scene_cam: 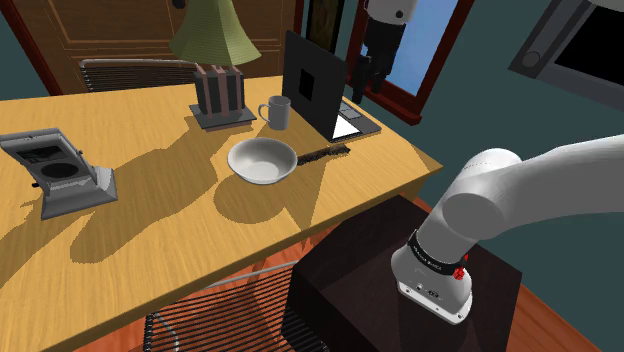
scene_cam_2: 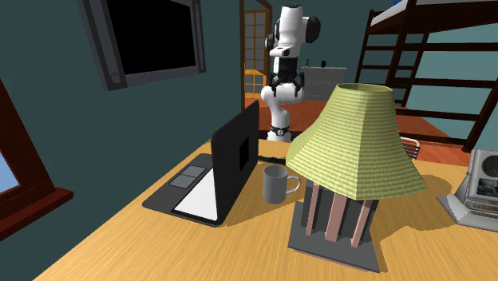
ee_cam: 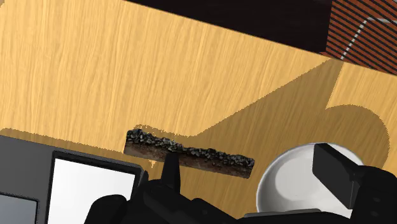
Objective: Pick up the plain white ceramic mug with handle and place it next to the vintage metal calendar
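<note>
The pale grey mug [scene_cam: 275,113] stands upright on the wooden table [scene_cam: 150,230], handle toward the lamp base, between that base and the open laptop. The same mug [scene_cam_2: 277,184] sits just beside the laptop screen in the second exterior view. The grey metal calendar [scene_cam: 60,170] rests far off at the shoulder view's left end of the table, and its edge [scene_cam_2: 483,184] appears at the second exterior view's right. My black gripper [scene_cam: 366,80] hangs high above the table's near side, well clear of the mug. It [scene_cam_2: 286,80] is open with nothing held; in the wrist view its fingers [ee_cam: 170,168] stand apart.
A white bowl [scene_cam: 262,160] sits in front of the mug, with a dark rough strip [scene_cam: 322,153] beside it. The open black laptop [scene_cam: 315,85] and a green-shaded lamp [scene_cam: 215,30] flank the mug. A wire chair [scene_cam: 200,310] stands under the table's near edge.
</note>
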Robot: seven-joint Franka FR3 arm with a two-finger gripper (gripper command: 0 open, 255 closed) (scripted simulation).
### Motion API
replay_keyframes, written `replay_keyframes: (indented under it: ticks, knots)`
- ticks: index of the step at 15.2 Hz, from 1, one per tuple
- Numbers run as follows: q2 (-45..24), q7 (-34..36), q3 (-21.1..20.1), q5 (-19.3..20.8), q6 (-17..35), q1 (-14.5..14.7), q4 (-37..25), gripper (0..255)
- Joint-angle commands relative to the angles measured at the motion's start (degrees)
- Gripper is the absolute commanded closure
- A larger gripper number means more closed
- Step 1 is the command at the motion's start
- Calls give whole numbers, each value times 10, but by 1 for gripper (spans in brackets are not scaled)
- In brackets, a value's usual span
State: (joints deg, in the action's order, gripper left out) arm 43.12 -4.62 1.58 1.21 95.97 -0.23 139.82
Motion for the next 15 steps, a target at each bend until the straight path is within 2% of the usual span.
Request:
replay_keyframes:
  ticks: [1, 8, 15]
  knots:
    - [0, 0, 0, 0, 0, 0, 0, 0]
    - [-132, -15, 20, 2, 133, -5, -23, 0]
    - [-276, -35, 40, -8, 239, -6, -85, 0]
